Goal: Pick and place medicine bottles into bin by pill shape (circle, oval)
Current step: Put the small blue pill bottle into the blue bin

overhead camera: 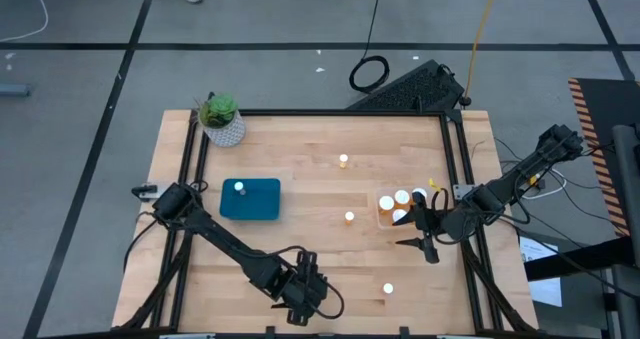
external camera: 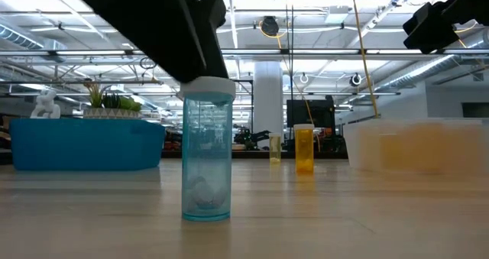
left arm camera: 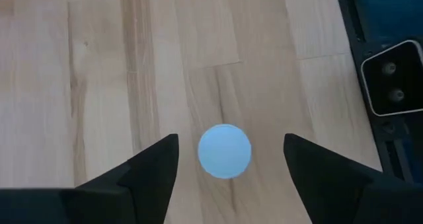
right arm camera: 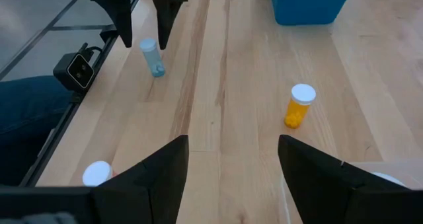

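Amber bottles [overhead camera: 400, 207]: several binned in clear bin [overhead camera: 383, 215], one in blue bin [overhead camera: 262, 205]; approx. four left on desk [overhead camera: 320, 249]. Your left tool [left arm camera: 225, 154] hangs wide over blue-tinted bottle [right arm camera: 152, 57]; right tool [right arm camera: 231, 164] wide, empty.

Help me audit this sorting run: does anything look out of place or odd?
One bottle is teal-blue, unlike the amber bottles. It stands upright near the edge of the table, between the fingers of the open left end effector. Nothing looks spilled or toppled.
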### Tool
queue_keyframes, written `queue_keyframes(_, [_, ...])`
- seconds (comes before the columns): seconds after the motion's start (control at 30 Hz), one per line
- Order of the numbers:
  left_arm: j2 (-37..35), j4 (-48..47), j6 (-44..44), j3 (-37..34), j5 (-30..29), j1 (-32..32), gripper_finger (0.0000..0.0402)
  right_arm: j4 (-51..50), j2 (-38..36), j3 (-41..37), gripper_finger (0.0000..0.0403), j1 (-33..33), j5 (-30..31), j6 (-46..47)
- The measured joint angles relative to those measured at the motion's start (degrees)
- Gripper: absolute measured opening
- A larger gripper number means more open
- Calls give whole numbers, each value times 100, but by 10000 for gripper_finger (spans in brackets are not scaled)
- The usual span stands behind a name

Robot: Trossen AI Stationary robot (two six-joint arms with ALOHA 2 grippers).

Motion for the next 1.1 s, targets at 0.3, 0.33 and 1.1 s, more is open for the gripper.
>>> queue_keyframes(0.3, [-2, 123, 90, -62, -197, 0, 273, 0, 0, 0, 226, -1, 0, 0])
queue_keyframes(0.33, [-2, 128, 108, -62, -231, 0, 273, 0, 0, 0, 226, 0, 0, 0])
queue_keyframes(1.1, [160, 141, 175, -64, -330, 7, 175, -2, -7, 7, 226, -2, 0, 0])
